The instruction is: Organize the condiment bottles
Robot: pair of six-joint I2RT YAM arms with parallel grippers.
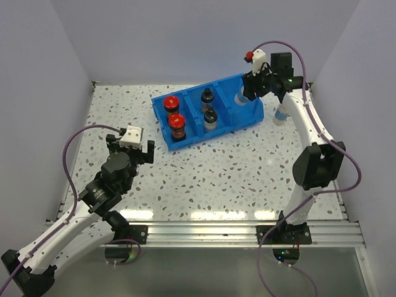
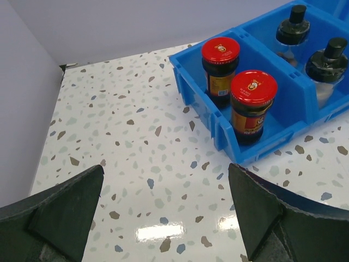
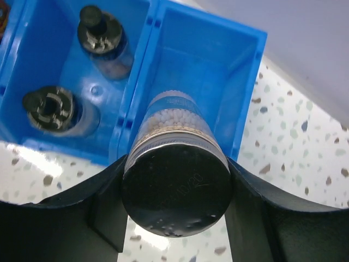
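The blue bin [image 1: 247, 117] holds two red-capped jars [image 1: 171, 104] [image 1: 177, 124] in its left compartment and two black-capped jars [image 1: 207, 96] [image 1: 211, 117] in its middle one. My right gripper [image 1: 250, 86] is shut on a silver-capped jar [image 3: 174, 117] by its cap and holds it tilted in the bin's right compartment [image 3: 218, 65]. I cannot tell whether it touches the floor. A second silver-capped jar [image 1: 281, 114] stands on the table right of the bin, partly behind my right arm. My left gripper [image 1: 130, 145] [image 2: 166, 202] is open and empty, near-left of the bin.
The speckled table [image 1: 235, 173] has white walls on the left, back and right. The bin sits at an angle at the back centre. In the left wrist view its near corner [image 2: 221, 139] is ahead to the right, with both red-capped jars [image 2: 252, 103] behind it.
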